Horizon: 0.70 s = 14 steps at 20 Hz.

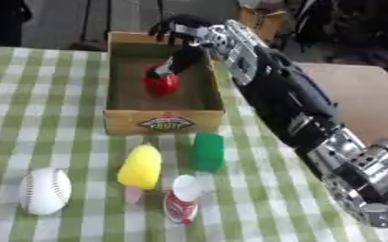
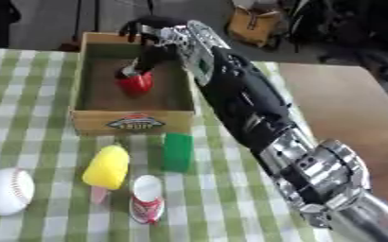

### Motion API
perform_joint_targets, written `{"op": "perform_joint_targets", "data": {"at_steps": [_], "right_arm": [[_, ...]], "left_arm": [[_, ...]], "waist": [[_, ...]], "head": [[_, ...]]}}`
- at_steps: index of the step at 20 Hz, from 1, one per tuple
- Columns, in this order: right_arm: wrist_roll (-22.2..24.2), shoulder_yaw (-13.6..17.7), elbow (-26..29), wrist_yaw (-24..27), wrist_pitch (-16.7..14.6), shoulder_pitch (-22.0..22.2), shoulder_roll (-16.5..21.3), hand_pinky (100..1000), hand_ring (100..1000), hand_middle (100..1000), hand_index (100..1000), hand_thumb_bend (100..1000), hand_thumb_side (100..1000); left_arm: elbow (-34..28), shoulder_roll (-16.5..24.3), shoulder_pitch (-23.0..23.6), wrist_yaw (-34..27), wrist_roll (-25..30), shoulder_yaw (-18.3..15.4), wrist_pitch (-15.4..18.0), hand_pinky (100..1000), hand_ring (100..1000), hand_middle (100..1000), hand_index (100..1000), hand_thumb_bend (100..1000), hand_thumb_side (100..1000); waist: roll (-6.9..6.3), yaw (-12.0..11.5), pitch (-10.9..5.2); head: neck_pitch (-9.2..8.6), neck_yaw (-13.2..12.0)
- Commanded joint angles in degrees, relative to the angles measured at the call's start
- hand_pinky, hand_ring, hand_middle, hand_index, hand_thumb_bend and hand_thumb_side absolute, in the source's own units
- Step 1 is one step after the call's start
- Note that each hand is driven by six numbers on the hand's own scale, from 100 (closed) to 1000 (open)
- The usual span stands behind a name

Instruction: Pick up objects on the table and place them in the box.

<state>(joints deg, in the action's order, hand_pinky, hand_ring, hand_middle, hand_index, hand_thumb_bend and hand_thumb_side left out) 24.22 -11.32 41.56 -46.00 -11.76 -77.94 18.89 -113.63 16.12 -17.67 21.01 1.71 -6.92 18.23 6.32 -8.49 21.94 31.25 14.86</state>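
A cardboard box (image 1: 163, 122) stands at the far middle of the green checked cloth. My right arm crosses from the lower right, and my right hand (image 1: 183, 32) hangs over the box's middle. Its dark fingers (image 1: 179, 60) reach down to the top of a red object (image 1: 162, 83) inside the box and look pinched on it. In front of the box lie a green block (image 1: 207, 151), a yellow object with a pink stem (image 1: 141, 166), a small red and white bottle (image 1: 180, 199) and a baseball (image 1: 46, 190). My left hand shows in neither view.
A bare wooden tabletop (image 1: 359, 94) adjoins the cloth on the right, under my arm. A brown bag (image 2: 251, 23) and dark clutter sit on the floor beyond the table.
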Motion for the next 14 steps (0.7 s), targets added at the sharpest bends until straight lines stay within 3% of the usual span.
{"op": "perform_joint_targets", "data": {"at_steps": [1,7,10,14], "right_arm": [[0.60,0.58,1.01,-1.05,-0.75,-1.75,0.87,626,807,867,973,676,559],[-0.23,1.36,4.01,1.24,0.12,-1.94,1.15,588,772,838,948,668,563],[-2.49,2.14,11.89,6.55,0.77,-2.07,3.75,544,735,801,911,634,592],[-3.54,0.38,27.21,14.02,3.39,0.20,10.30,569,751,810,902,597,612]], "left_arm": [[-0.97,1.15,-0.48,-0.36,0.20,-0.04,0.00,765,640,600,678,100,920],[-0.97,1.00,-0.19,-0.44,0.34,-0.08,-0.10,765,640,600,678,100,920],[-0.97,0.98,0.49,-0.33,0.09,-0.40,-0.22,766,640,600,678,100,916],[-0.97,1.01,1.32,0.10,-0.48,-0.95,-0.56,766,641,601,678,100,913]], "waist": [[-0.59,0.12,-1.44],[-0.90,0.56,-1.73],[-1.39,1.44,-2.29],[-1.85,3.07,-3.05]], "head": [[-0.19,0.13],[0.19,-0.11],[0.92,-0.71],[1.75,-2.56]]}}
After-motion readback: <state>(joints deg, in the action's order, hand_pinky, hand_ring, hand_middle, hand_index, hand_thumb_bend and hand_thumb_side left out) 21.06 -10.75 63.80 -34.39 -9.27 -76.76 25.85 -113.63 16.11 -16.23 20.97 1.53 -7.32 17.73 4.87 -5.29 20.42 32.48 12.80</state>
